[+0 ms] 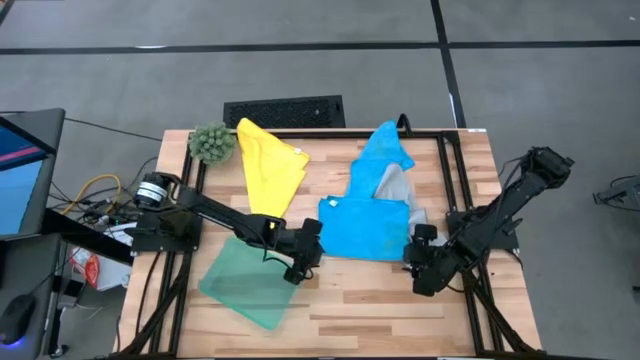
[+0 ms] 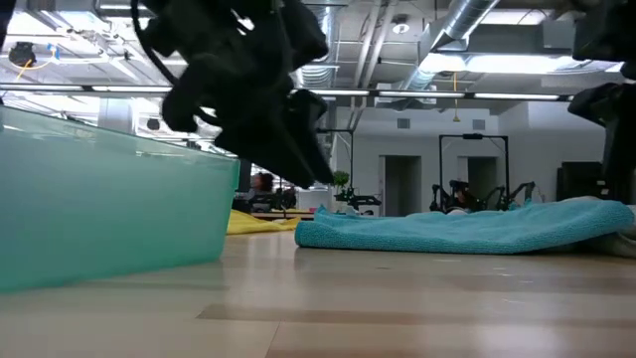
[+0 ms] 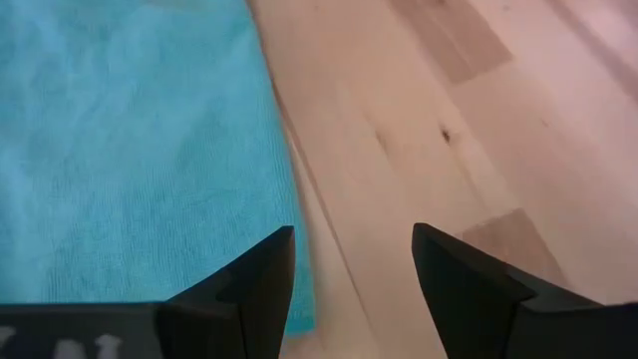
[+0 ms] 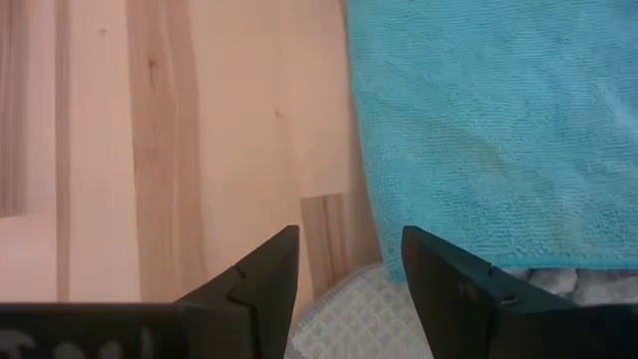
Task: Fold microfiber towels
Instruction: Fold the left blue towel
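Observation:
A bright blue towel (image 1: 365, 228) lies spread flat at the table's middle. Behind it sits a second, bunched blue towel (image 1: 385, 150) with a light grey towel (image 1: 398, 185) partly under both. A yellow towel (image 1: 270, 165) lies at the far left and a teal green plastic bin (image 1: 245, 282) at the near left. My left gripper (image 3: 354, 249) hovers open over the spread towel's left edge (image 3: 284, 170). My right gripper (image 4: 349, 249) hovers open beside that towel's near right corner (image 4: 389, 254), above a bit of grey cloth (image 4: 349, 314).
A fuzzy green plant ball (image 1: 212, 142) sits at the table's far left corner. Bare wood (image 1: 380, 310) runs along the near edge. A black frame (image 1: 450, 170) borders the tabletop. In the low view the left arm (image 2: 258, 89) hangs by the teal bin (image 2: 99, 209).

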Robot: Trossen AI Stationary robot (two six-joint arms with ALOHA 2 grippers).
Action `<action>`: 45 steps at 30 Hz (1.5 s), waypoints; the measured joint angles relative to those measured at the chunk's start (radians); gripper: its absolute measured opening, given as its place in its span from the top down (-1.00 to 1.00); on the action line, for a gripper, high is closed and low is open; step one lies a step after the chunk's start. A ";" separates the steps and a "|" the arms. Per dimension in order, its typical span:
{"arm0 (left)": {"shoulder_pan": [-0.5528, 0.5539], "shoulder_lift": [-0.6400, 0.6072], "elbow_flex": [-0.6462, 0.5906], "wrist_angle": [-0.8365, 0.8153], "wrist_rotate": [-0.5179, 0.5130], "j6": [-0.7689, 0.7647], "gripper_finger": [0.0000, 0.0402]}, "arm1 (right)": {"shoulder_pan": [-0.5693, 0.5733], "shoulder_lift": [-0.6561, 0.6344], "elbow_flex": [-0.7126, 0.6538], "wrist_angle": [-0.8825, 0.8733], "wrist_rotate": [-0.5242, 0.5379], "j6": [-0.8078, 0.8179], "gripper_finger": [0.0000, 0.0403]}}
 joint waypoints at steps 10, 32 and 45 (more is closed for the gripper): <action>0.015 0.008 0.010 -0.030 -0.022 0.033 0.02 | 0.017 0.059 -0.011 0.015 0.054 -0.032 -0.02; -0.008 0.056 0.053 -0.265 0.000 -0.084 0.02 | -0.005 0.061 -0.012 0.004 0.109 -0.020 -0.02; -0.086 -0.138 0.067 -0.447 -0.141 -0.158 0.02 | -0.071 0.060 -0.012 0.037 0.141 -0.008 -0.03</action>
